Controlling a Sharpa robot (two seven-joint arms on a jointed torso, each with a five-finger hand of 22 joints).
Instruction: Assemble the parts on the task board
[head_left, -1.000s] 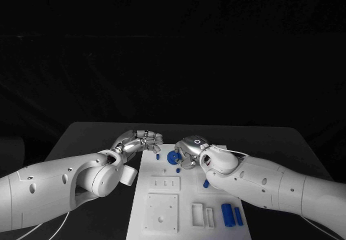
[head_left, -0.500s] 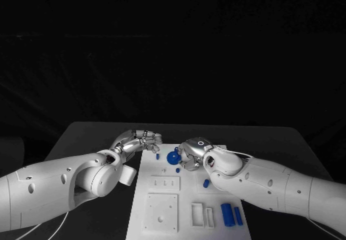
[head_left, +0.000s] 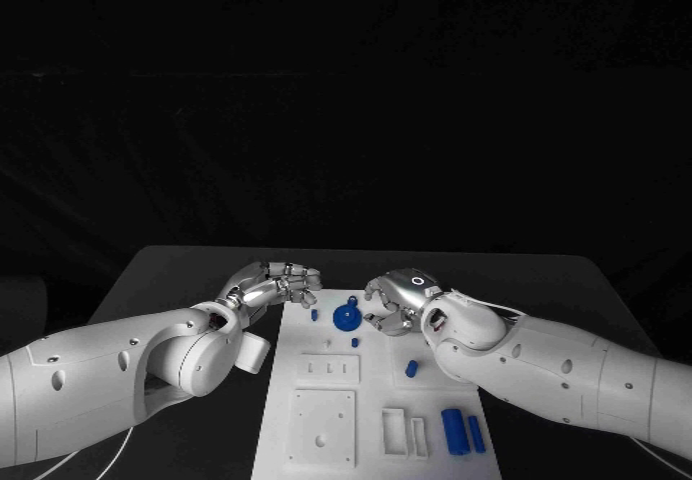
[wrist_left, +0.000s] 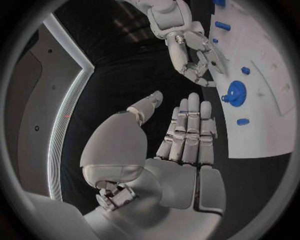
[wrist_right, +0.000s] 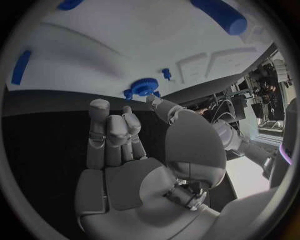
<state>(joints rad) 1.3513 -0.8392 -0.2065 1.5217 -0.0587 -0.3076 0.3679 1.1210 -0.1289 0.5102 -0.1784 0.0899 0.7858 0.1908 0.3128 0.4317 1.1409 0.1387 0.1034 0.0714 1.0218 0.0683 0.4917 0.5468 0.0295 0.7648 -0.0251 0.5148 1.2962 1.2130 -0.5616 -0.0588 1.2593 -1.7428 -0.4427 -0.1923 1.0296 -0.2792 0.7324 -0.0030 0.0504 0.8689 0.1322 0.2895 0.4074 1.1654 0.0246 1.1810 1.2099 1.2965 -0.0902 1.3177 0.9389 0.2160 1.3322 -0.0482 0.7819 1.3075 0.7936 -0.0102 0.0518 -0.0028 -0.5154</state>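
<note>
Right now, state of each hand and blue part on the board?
left hand: empty, fingers apart, beside the task board
right hand: empty, fingers apart, next to the gear
blue gear: sitting on the board, not held
two blue cylinders: lying flat, side by side

The board (head_left: 325, 420) lies mid-table (head_left: 173, 265) — gear (head_left: 348, 318) at its far end between both hands, two cylinders (head_left: 463, 430) near its right corner.
</note>
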